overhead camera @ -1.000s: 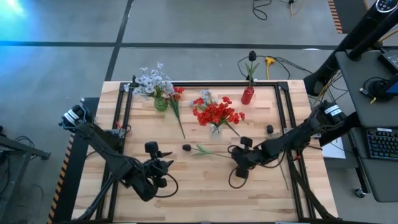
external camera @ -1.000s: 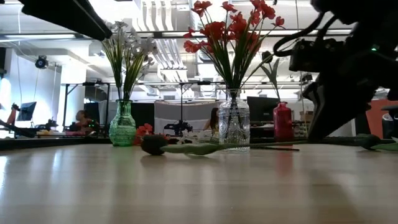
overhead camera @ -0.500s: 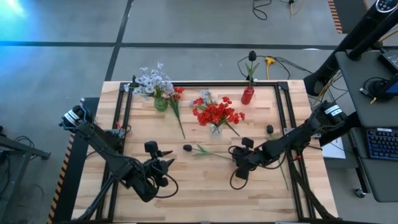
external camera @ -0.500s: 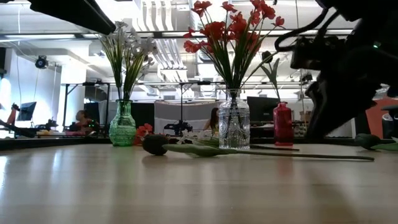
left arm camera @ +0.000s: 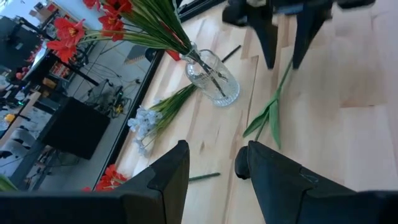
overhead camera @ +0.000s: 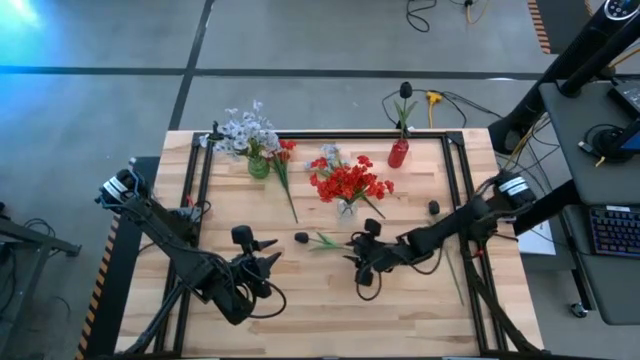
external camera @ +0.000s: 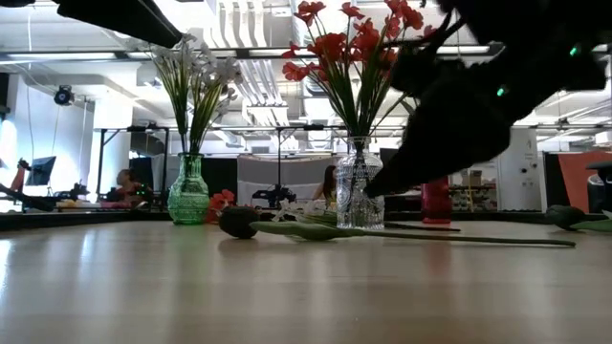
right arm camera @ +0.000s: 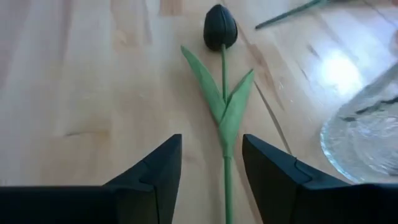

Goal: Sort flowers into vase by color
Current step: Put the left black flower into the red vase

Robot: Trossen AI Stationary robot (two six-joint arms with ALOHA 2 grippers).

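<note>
A dark tulip lies flat on the table, its bud (overhead camera: 300, 237) toward the left and its green stem (right arm camera: 227, 180) running toward the right. My right gripper (right arm camera: 211, 168) is open; its fingers stand on either side of that stem, just behind the leaves (right arm camera: 224, 99), and touch nothing. In the high view the right gripper (overhead camera: 356, 252) sits just near of the clear vase (overhead camera: 346, 208) of red flowers (overhead camera: 350, 182). My left gripper (overhead camera: 265, 262) waits open at the near left. White flowers stand in a green vase (overhead camera: 258, 165). One dark tulip stands in a red vase (overhead camera: 398, 153).
A red flower (overhead camera: 285, 150) lies beside the green vase, its stem pointing toward the near edge. A pale flower (overhead camera: 328, 155) lies behind the clear vase. Another dark bud (overhead camera: 433, 208) lies at the right under my right arm. A black frame (overhead camera: 455, 180) borders the tabletop.
My right gripper has gone toward the table's left, along the lying tulip's stem toward its leaves, and has tipped up, nearer to level. The tulip has stayed where it lay.
</note>
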